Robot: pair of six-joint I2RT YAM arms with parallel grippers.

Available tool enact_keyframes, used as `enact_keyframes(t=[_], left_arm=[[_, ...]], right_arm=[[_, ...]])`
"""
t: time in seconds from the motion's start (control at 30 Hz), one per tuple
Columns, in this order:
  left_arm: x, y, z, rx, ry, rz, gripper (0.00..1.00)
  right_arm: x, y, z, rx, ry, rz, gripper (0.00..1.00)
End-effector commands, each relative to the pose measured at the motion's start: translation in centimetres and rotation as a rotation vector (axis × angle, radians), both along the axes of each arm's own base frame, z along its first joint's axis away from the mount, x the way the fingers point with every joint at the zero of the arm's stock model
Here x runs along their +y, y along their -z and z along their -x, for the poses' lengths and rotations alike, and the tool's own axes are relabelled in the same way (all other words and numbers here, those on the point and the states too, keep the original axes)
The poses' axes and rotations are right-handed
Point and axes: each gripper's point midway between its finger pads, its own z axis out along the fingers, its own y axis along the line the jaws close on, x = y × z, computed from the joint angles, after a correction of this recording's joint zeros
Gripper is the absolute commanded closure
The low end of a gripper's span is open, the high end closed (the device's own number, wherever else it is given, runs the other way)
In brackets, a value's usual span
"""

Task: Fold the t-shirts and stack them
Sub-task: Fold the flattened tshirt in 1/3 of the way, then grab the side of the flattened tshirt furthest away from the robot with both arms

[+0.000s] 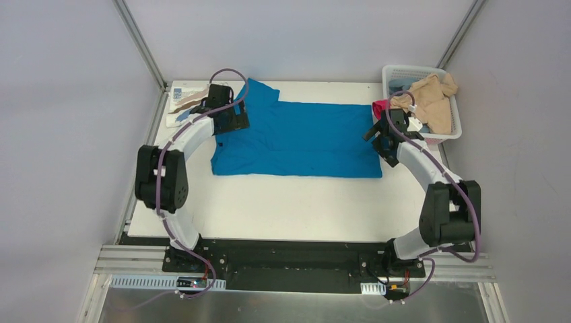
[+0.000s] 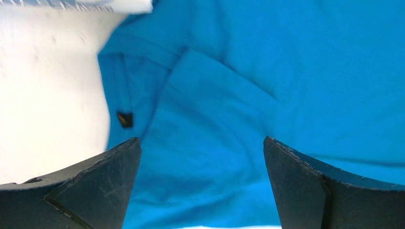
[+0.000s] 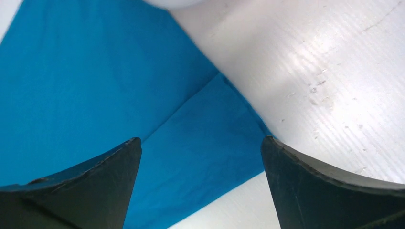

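Since both hang with jaws apart and empty, the left gripper (image 2: 200,143) over the left end of the blue shirt (image 1: 296,138) and the right gripper (image 3: 200,143) over its right corner, a pinch catching only one layer could skew the fold; counted: one blue shirt mid-table; one printed shirt (image 1: 183,101) far-left; one basket (image 1: 397,69) holding one beige shirt (image 1: 431,97) and one pink shirt (image 1: 380,108).

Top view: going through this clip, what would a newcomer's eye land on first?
The blue shirt, lying flat across the middle of the table, vivid against the white top. The left arm and right arm hang over its two ends, jaws open and holding nothing. At the far right corner, a white basket holds a beige shirt and a pink shirt.
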Motion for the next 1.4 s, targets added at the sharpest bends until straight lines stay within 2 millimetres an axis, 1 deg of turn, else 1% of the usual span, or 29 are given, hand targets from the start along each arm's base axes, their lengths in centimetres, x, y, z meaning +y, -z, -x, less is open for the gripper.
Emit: enact_keyframes(t=[0.0,0.1,0.17,0.23,0.33,0.43,0.53,0.6,0.67,0.7,0.77,0.8,0.93,1.03,1.13,1.17,1.27,1.37], left_arm=[[-3.1,-1.7,3.3,0.018,0.034,0.222,0.01],[-4.1,1.0,4.8,0.108,0.025,0.291,0.01],[-4.2,2.9,5.6,0.16,0.003,0.301,0.01],[-3.9,4.5,6.5,0.202,-0.016,0.294,0.01],[-3.5,6.3,7.8,0.249,-0.039,0.282,0.01],[-2.9,8.0,9.6,0.298,-0.067,0.266,0.01],[-2.4,9.1,12.1,0.342,-0.085,0.264,0.01],[-2.1,9.2,13.9,0.352,-0.1,0.27,0.01],[-1.7,9.6,16.1,0.372,-0.124,0.274,0.01],[-1.7,9.3,17.0,0.366,-0.13,0.285,0.01],[-1.5,9.3,19.1,0.375,-0.144,0.302,0.01],[-1.5,9.2,20.0,0.377,-0.15,0.31,0.01],[-0.6,9.0,23.8,0.378,-0.21,0.317,0.01],[0.1,8.6,26.0,0.38,-0.248,0.321,0.01],[-0.1,8.3,27.6,0.377,-0.269,0.353,0.01],[-0.1,8.3,28.0,0.377,-0.279,0.361,0.01],[0.1,7.9,28.5,0.343,-0.318,0.374,0.01],[0.3,7.5,28.4,0.302,-0.326,0.38,0.01]], right_arm=[[2.9,-1.4,0.9,-0.074,-0.118,-0.061,0.01],[6.1,0.0,0.9,-0.054,-0.231,-0.138,0.01],[7.4,1.0,0.5,-0.036,-0.276,-0.157,0.01],[8.0,2.2,-0.1,-0.017,-0.298,-0.166,0.01],[8.0,3.9,-0.1,0.028,-0.296,-0.161,0.01],[7.2,5.2,1.0,0.087,-0.27,-0.133,0.01],[6.5,6.2,2.6,0.133,-0.252,-0.119,0.01],[6.3,6.6,4.0,0.156,-0.239,-0.129,0.01],[6.0,6.9,5.4,0.166,-0.223,-0.136,0.01],[5.9,7.1,6.2,0.175,-0.217,-0.138,0.01],[5.7,7.3,7.9,0.196,-0.208,-0.152,0.01],[5.7,7.6,9.0,0.212,-0.207,-0.166,0.01],[6.3,7.7,12.1,0.227,-0.221,-0.228,0.01],[6.0,7.3,13.9,0.236,-0.219,-0.233,0.01],[5.8,6.9,15.7,0.24,-0.207,-0.244,0.01],[6.3,6.8,16.4,0.245,-0.217,-0.277,0.01],[6.5,6.3,17.7,0.235,-0.193,-0.315,0.01],[6.9,6.3,18.6,0.228,-0.182,-0.353,0.01]])
